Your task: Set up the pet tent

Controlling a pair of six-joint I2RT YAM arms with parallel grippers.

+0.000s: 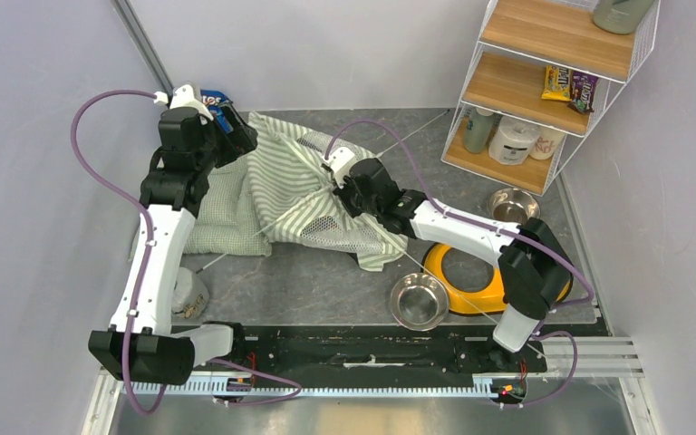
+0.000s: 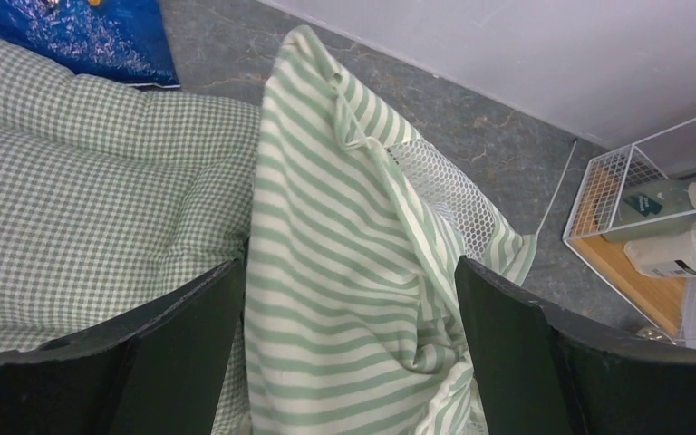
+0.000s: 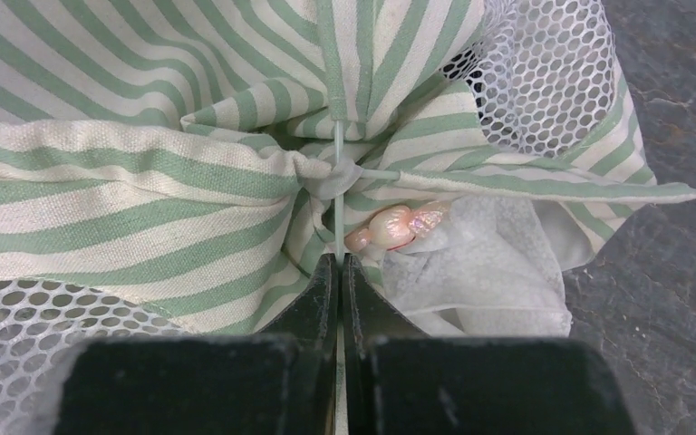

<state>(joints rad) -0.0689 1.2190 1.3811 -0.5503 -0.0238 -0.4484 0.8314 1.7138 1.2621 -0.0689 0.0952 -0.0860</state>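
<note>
Tent (image 1: 301,186): crumpled on tabletop (image 1: 326,283).
Left fingers (image 2: 181,326): spread wide astride tent, gripping nothing.
Right fingers (image 3: 313,304): pinched on tent pole (image 3: 338,149).

the pet tent (image 1: 283,181) lies partly on the cushion (image 1: 217,224), left of the bowl holder (image 1: 482,302).

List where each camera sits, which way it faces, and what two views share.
Top external: above and behind the bases, looking down on the table; left arm, right arm and pet tent show.
Left wrist: on the left arm, looking past the open left gripper at tent fabric and cushion.
Right wrist: close over the tent, right gripper shut on a pole.
Shared: all three show the tent; top and left wrist also share cushion and wire shelf.
</note>
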